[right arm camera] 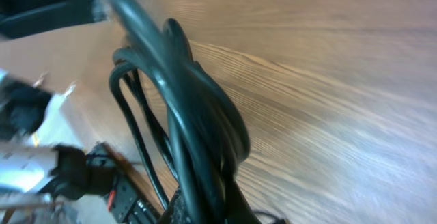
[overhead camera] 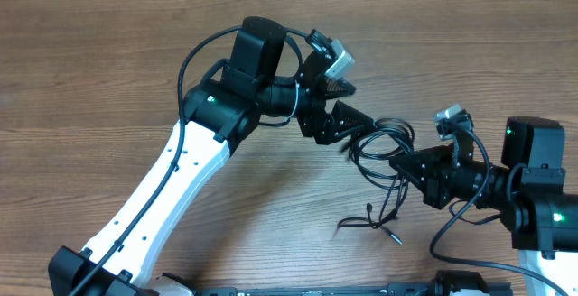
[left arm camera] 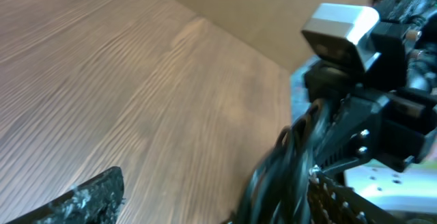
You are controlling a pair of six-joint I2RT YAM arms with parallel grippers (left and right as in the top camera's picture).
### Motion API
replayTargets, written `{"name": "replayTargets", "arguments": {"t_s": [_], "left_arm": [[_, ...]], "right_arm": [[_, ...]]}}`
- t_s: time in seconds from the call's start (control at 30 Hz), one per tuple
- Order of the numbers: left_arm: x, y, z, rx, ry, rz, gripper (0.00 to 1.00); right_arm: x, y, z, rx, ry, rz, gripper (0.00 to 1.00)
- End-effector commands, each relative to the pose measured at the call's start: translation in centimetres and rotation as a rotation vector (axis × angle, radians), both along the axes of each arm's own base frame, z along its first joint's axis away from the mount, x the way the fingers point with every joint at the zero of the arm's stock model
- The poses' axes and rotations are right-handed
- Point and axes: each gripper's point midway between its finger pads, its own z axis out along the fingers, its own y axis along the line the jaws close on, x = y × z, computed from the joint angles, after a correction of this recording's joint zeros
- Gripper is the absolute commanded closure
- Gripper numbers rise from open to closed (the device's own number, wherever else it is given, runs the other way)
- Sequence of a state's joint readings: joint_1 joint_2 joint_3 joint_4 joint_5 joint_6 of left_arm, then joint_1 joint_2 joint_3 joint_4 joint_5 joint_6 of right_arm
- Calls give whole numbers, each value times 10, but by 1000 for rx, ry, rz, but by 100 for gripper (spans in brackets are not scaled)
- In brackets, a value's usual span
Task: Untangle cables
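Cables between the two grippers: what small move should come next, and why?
Probably close the left gripper on one loop of the cables, ready to pull it apart. The right gripper seems to hold the bundle already, the left fingers stand apart beside it, and loose ends trail on the table.

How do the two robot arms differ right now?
The left arm stretches long across the table, its white link fully showing. The right arm shows only a short, mostly black stretch at the table's edge. The left gripper comes at the cables from the left, the right gripper from the right. Both point at the same tangle.
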State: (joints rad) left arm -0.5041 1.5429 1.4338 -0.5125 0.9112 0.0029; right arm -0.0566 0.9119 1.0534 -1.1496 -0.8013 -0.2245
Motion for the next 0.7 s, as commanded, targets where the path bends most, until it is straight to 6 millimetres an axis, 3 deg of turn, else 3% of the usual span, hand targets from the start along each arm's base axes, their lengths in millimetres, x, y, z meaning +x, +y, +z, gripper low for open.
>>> {"name": "replayTargets", "arguments": {"t_s": [0.0, 0.17, 0.2, 0.33, 0.53, 0.67], "left_arm": [[7, 7, 9, 32, -50, 68, 10], [-7, 12, 17, 38, -132, 17, 7], [-21, 12, 19, 41, -184, -44, 7], [-44, 7, 10, 81, -254, -149, 7], [-52, -7, 3, 128, -272, -146, 1], [-34, -6, -12, 256, -241, 30, 0]], "right_arm": [[11, -22, -7, -64, 87, -200, 96], [17, -39, -15, -94, 151, -339, 96], [17, -39, -15, -73, 177, -365, 96], [16, -34, -13, -18, 217, -379, 96], [16, -22, -3, 50, 200, -322, 96], [15, -20, -1, 60, 201, -312, 96]]}}
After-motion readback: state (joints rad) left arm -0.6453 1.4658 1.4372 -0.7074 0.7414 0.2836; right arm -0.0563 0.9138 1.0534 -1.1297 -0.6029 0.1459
